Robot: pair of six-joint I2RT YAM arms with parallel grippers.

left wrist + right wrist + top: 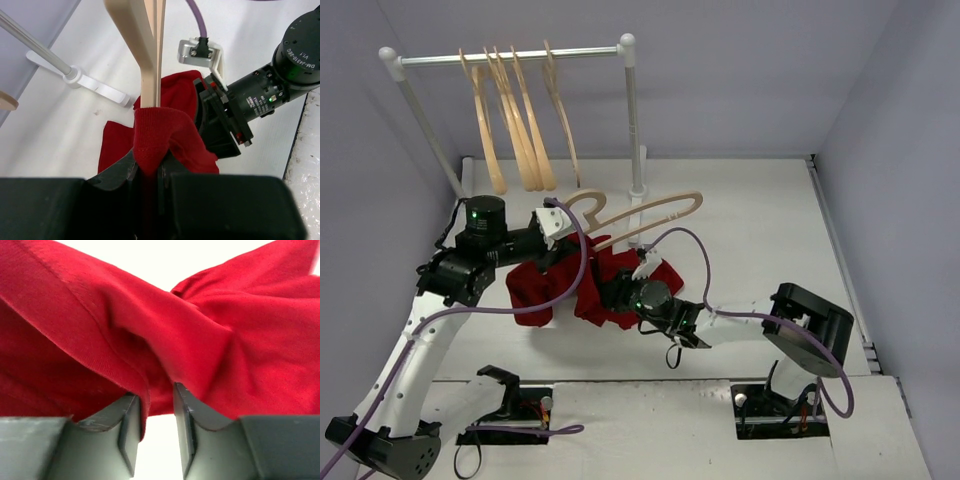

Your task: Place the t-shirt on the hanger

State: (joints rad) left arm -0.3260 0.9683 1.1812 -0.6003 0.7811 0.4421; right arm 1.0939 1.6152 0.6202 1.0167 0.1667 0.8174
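Note:
The dark-red t-shirt [535, 290] hangs bunched from my left gripper over the white table between my two arms. My left gripper [568, 235] holds a pale wooden hanger [660, 212] that points right, with its hook beside the gripper. In the left wrist view the hanger [150, 60] runs down into the t-shirt [160, 130], and the gripper [150, 167] is shut on the cloth-covered part. My right gripper [617, 290] is buried in the shirt's right half. In the right wrist view its narrow jaws are still slightly open, with a fold of the t-shirt [200, 340] at the left tip [156, 395].
A white-and-metal rail stand [510, 55] at the back left carries several identical hangers [520, 140]. Its foot [95, 85] lies close behind the shirt. My right wrist [250, 100] sits just in front of the held hanger. A purple cable [582, 260] crosses the shirt. Grey walls enclose the table.

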